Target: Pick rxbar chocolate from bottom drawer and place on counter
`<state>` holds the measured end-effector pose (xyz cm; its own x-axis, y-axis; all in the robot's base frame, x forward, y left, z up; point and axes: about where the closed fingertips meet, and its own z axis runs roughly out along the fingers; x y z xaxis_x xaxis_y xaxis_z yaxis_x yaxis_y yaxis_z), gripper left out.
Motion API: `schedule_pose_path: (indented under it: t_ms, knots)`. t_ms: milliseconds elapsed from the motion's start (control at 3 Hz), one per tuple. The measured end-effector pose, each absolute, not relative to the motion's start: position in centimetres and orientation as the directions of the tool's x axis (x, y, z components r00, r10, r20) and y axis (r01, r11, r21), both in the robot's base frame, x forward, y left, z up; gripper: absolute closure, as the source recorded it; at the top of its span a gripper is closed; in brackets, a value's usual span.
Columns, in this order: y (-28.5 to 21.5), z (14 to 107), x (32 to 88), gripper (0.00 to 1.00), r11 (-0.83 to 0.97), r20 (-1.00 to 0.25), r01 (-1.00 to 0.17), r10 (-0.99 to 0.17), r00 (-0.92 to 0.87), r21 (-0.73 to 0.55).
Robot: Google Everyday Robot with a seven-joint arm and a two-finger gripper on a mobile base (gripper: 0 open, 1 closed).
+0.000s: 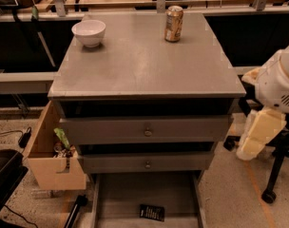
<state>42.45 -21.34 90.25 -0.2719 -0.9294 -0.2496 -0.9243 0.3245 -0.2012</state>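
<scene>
A: Left side?

B: Pale plywood box (49,167) at lower left, against the cabinet's side. Sth green sticks up inside; other contents unclear. Upper left: glossy white bowl (89,32) on the desk (144,70), which is flat matte grey wood w/ straight edges.

A: Middle?

B: Gold metal can (173,23) upright at top centre. Lower down, the bottom drawer (130,191) is pulled out w/ a plain grey floor, front cut off by the frame. On it, bottom centre, the rxbar chocolate (152,212) lies flat: black rectangle, lettering unreadable.

A: Gripper?

B: The gripper (259,133) is at the right edge, mid-height, pale and blocky, well apart from the bar. It's spread open.
</scene>
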Motion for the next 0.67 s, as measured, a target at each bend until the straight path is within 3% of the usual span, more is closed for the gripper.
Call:
schedule_pose_path:
  t_ms: [667]
  knots:
    - [-21.6, 81.0, 42.1, 0.0, 0.306, -0.27, -0.917, -0.934, -0.236, -0.257]
